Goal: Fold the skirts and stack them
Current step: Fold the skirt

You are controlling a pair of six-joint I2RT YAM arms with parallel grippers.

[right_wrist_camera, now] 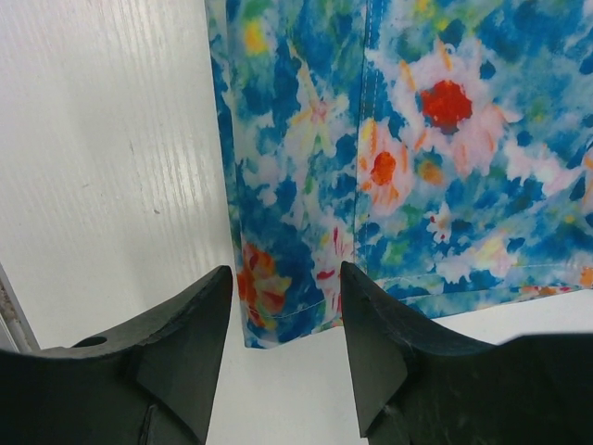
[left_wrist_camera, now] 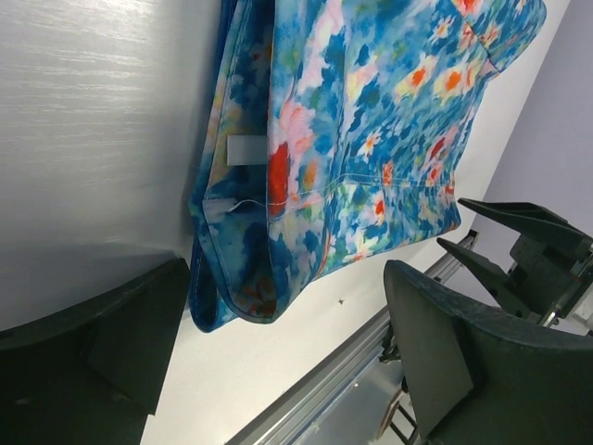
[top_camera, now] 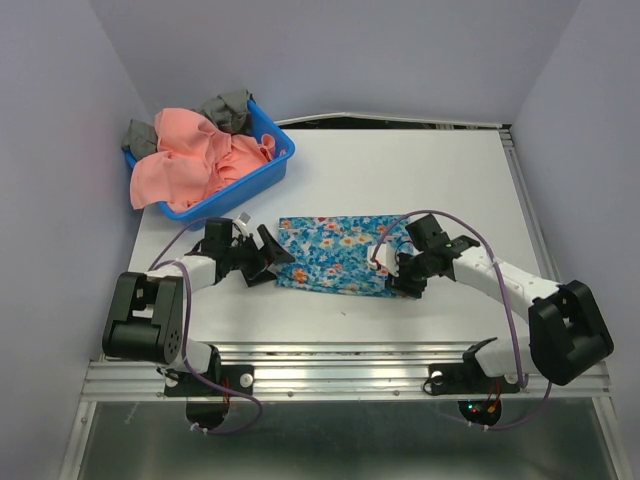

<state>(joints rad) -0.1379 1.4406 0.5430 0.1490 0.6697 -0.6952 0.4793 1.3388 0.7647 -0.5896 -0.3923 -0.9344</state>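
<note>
The white desk [top_camera: 440, 180] lies bare across its far right part, open for passage. At the far left, a blue plastic basket [top_camera: 275, 168] heaped with a salmon-pink cloth skirt [top_camera: 190, 160] blocks the way. A flat blue flowered skirt [top_camera: 330, 255] fills the middle, flanked by the left end effector [top_camera: 265, 255] and the right end effector [top_camera: 400, 270]. A bare strip runs along its near side.
</note>
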